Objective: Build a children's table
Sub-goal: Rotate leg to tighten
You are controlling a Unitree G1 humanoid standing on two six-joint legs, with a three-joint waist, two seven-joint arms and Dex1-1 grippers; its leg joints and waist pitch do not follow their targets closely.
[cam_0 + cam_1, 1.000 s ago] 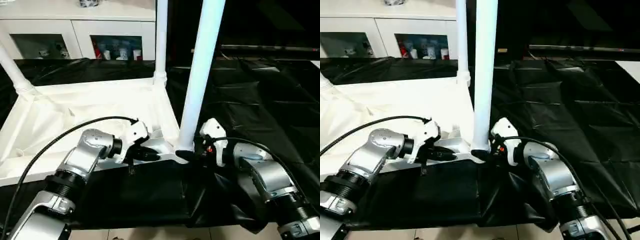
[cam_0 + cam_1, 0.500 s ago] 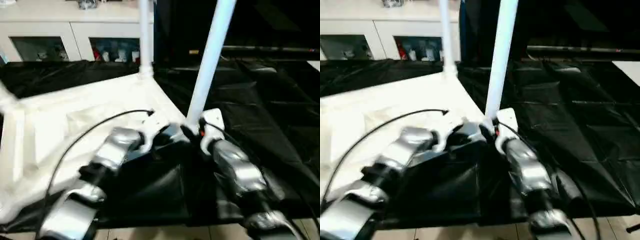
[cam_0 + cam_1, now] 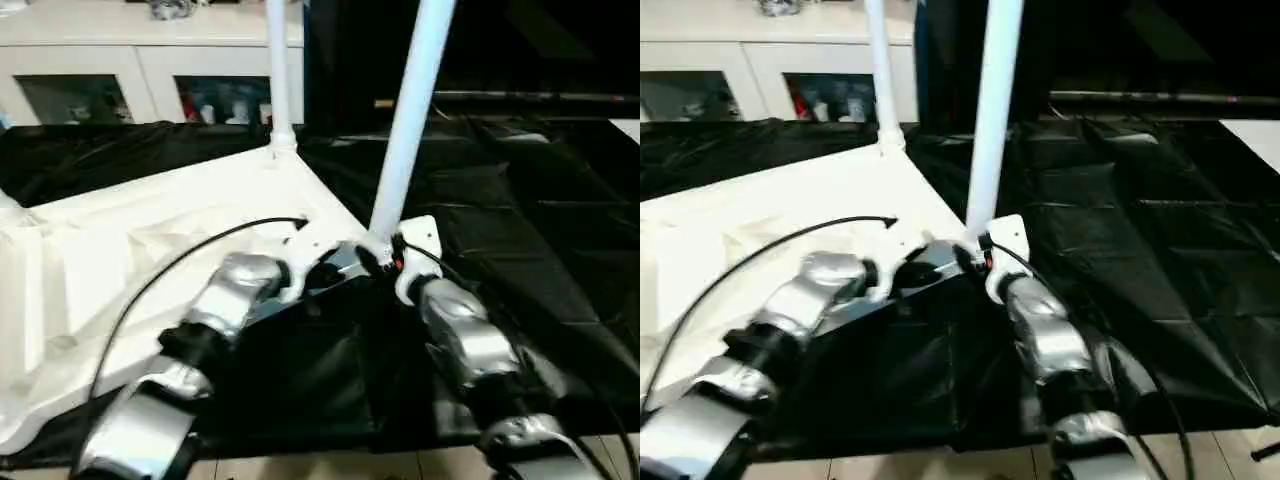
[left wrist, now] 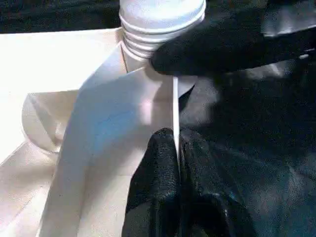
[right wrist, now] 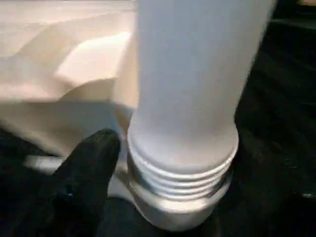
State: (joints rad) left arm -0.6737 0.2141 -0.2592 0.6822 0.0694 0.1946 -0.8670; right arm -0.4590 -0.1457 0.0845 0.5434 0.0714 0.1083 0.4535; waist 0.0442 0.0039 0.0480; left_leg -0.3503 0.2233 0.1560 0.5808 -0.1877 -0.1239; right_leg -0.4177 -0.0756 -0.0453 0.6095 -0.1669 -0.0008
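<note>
Here, black sheet (image 3: 560, 260), white cabinet (image 3: 150, 70) behind; left gripper (image 4: 176, 148) pinching tabletop rim (image 4: 175, 103), right gripper (image 3: 375, 262) unclear.

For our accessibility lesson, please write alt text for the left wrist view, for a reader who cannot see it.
The left pincer is shut on the thin raised rim of the white tabletop, beside its corner socket. A white leg with a threaded end stands in that socket, one black finger of the right pincer against its base, over black sheeting.
</note>
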